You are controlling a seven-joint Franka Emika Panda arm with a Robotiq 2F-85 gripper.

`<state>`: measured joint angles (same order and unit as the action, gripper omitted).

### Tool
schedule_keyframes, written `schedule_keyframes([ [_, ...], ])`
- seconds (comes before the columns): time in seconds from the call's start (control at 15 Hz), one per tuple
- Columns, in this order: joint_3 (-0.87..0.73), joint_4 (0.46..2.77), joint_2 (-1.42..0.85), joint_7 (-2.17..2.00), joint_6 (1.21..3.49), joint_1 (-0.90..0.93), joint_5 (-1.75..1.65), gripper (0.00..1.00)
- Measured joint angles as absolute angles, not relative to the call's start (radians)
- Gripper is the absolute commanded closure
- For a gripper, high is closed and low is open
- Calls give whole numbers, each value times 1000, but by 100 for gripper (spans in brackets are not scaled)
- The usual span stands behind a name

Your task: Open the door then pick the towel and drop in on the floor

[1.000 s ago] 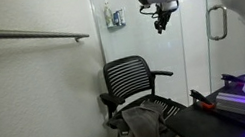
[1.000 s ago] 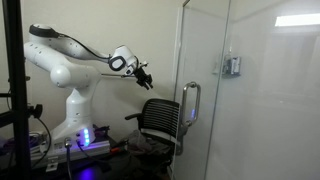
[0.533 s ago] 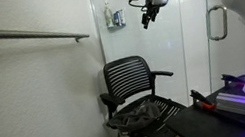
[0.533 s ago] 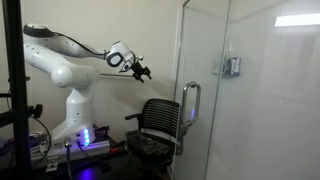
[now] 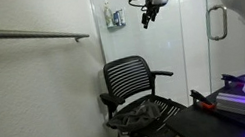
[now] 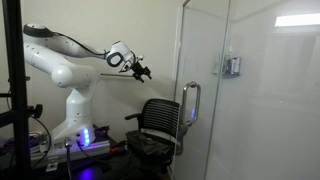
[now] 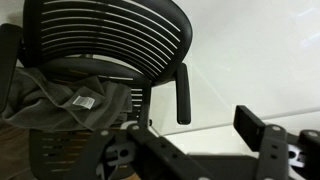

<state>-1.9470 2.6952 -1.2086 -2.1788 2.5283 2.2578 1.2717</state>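
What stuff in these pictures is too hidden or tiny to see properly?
- The chair's wheels and the floor beneath: too dark to see properly, in one exterior view.
- Writing on the towel's label: too small, wrist view.
- The little box on the wall: too small to identify, in an exterior view.

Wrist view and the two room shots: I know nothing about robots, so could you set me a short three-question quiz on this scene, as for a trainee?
1. True or false: the gripper holds the towel.
2. The gripper is: A touching the chair; B up in the air above the chair; C lower than the chair's seat.
3. Fill the gap: the towel lies on the chair's ____.
Key: 1 false; 2 B; 3 seat.
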Motion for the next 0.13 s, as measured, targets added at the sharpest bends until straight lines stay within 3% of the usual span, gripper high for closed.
schedule_keyframes([
  [0.13, -1947, 2695, -1209, -2179, 2528, 2258, 1272, 13],
])
